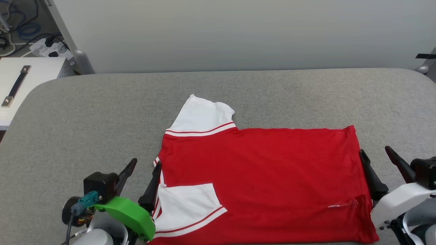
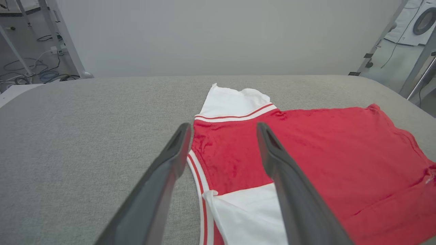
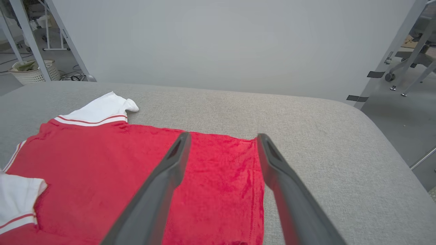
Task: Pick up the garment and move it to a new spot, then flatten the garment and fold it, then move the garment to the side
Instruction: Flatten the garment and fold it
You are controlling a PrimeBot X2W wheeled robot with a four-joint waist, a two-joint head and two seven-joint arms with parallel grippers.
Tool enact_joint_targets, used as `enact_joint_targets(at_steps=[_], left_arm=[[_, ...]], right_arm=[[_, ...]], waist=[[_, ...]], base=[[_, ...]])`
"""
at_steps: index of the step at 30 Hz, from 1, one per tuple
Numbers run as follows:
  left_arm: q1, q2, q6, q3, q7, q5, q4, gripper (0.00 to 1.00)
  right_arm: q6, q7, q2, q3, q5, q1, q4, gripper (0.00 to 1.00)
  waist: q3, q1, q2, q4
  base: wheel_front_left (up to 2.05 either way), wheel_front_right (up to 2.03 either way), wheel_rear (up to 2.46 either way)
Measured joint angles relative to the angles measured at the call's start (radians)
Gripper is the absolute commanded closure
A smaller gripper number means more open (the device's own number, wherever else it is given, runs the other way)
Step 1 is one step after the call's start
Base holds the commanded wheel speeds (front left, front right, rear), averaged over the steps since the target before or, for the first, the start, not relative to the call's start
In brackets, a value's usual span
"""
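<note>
Fabric lies spread on the grey padded table (image 1: 102,112): the garment (image 1: 265,170) sits at the table's near edge, a little to the robot's right of centre, with its long axis running left to right across the head view. Its neck end points to the robot's left and its straight hem to the right. A plain red face is up, smooth but for slight creases, and no lettering shows on it. The far sleeve (image 1: 201,117), white with red-and-white striped trim, sticks out away from the robot onto the bare table. The near sleeve (image 1: 185,204) is folded inward and rests on the red body at the lower left. A small pale mark (image 1: 342,204) sits near the hem corner; what it is I cannot tell. The left gripper (image 1: 146,162) stands at the neck end with its fingers spread apart and holding nothing. In the left wrist view, the left gripper (image 2: 223,125) has one finger over grey table and the other over the garment (image 2: 323,146). The right gripper (image 1: 374,149) stands at the hem, its fingers likewise wide apart and empty. In the right wrist view, the right gripper (image 3: 223,134) straddles the hem edge of the garment (image 3: 102,163). Beyond the table, on the floor, a white woven basket (image 3: 32,71) holds something green that is too small to identify.
</note>
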Motion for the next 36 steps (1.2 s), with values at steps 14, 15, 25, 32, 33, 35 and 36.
enact_joint_targets(at_steps=[14, 15, 25, 32, 33, 35, 36], left_arm=[[0.126, -0.283, -0.117, 0.321, -0.034, 0.357, -0.042, 0.0], [0.138, -0.306, -0.138, 0.347, -0.034, 0.386, -0.045, 0.0], [0.21, -0.473, -0.318, 0.529, -0.034, 0.561, 0.011, 0.0], [0.204, -0.52, -0.373, 0.586, -0.034, 0.609, 0.047, 0.0], [0.197, -0.523, -0.379, 0.59, -0.034, 0.608, 0.056, 0.0], [0.173, -0.521, -0.385, 0.59, -0.034, 0.608, 0.086, 0.0], [0.154, -0.513, -0.389, 0.581, -0.034, 0.608, 0.107, 0.0]], right_arm=[[0.0, -0.259, 0.131, -0.021, -0.057, 0.026, 0.031, 0.0], [0.0, -0.272, 0.136, -0.02, -0.058, 0.03, 0.039, 0.0], [0.0, -0.365, 0.146, 0.029, -0.037, 0.033, 0.116, 0.0], [0.0, -0.381, 0.147, 0.041, -0.037, 0.019, 0.123, 0.0], [0.0, -0.381, 0.147, 0.042, -0.037, 0.014, 0.122, 0.0], [0.0, -0.381, 0.147, 0.042, -0.037, 0.002, 0.119, 0.0], [0.0, -0.383, 0.147, 0.042, -0.037, -0.005, 0.117, 0.0]], waist=[[0.005, 0.0, 0.0, -0.012], [0.005, 0.0, 0.0, -0.012], [0.011, 0.0, 0.0, -0.012], [0.042, 0.0, 0.0, -0.017], [0.049, 0.0, 0.0, -0.018], [0.063, 0.0, 0.0, -0.021], [0.071, 0.0, 0.0, -0.023]], base=[[0.0, 0.0, 0.0], [0.0, 0.0, 0.0], [0.0, 0.0, 0.0], [0.0, 0.0, 0.0], [0.0, 0.0, 0.0], [0.0, 0.0, 0.0], [0.0, 0.0, 0.0]])
